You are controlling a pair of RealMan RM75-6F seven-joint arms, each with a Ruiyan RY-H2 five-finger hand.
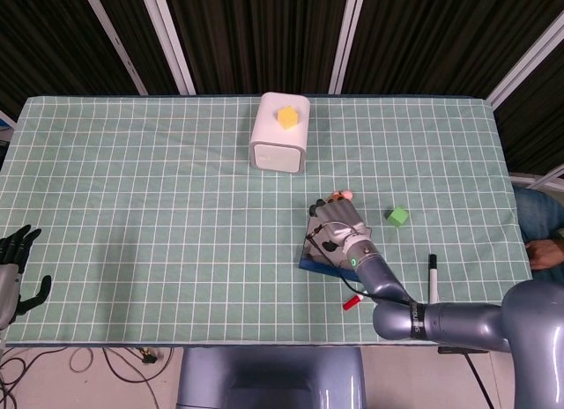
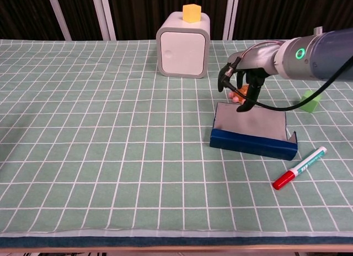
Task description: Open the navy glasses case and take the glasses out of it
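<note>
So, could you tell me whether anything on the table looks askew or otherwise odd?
Only the navy glasses case: it lies skewed to the grid cloth with its grey lid open. The right hand hovers over the lid's rear edge. No glasses show inside from either view.
</note>
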